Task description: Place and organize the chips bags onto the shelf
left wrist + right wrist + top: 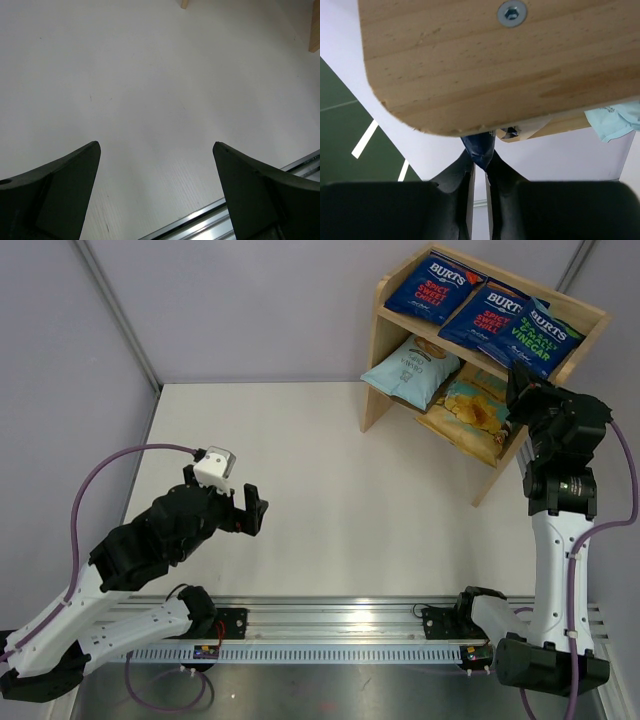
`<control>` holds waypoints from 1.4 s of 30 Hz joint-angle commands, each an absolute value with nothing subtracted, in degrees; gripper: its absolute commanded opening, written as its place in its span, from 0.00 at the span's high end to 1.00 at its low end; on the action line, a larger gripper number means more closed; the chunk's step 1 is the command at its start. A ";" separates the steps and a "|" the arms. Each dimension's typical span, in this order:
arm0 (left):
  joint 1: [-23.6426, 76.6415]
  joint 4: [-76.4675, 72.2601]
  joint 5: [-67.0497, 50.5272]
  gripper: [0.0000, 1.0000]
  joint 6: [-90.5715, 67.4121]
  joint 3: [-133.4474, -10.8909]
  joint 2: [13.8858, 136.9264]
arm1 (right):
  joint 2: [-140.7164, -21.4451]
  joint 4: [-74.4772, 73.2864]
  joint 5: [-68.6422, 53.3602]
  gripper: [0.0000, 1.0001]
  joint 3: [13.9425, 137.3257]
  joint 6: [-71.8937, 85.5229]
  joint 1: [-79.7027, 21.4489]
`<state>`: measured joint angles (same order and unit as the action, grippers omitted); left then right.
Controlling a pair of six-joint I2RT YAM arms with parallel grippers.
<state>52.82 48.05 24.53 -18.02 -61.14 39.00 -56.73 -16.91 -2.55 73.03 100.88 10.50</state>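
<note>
Top external, white table (330, 490), grey walls (250, 300), left hand (255, 507) spread, right hand (480, 156) pinching dark-blue chips bag (479, 145).

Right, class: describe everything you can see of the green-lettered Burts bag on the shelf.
The green-lettered Burts bag is a small, glossy dark-blue packet, label up, lying tilted at the right end of the top tier of the shelf. Its left edge seems to overlap the neighbouring red-lettered bag. The right tool is shut on its lower corner.
</note>
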 commanded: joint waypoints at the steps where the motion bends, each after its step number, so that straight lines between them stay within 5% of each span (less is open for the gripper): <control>1: 52.82 47.20 26.28 0.01 -17.84 -61.87 38.41 | -57.92 -13.97 -0.71 0.82 73.91 100.72 10.46; 18: 52.74 47.37 26.63 0.01 -17.75 -61.79 38.14 | -61.69 -13.36 4.57 0.82 77.52 100.02 10.46; 33: 52.73 47.20 26.19 0.01 -17.93 -61.79 37.97 | -57.66 -17.31 0.53 0.48 77.52 96.94 10.46; 42: 52.73 47.29 26.63 0.01 -18.02 -61.87 37.88 | -55.20 -17.84 -1.67 0.39 74.18 95.80 10.55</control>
<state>52.82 48.45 25.36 -18.02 -61.14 38.35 -56.75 -18.31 -0.71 74.91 97.32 10.50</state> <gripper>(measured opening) 0.988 0.598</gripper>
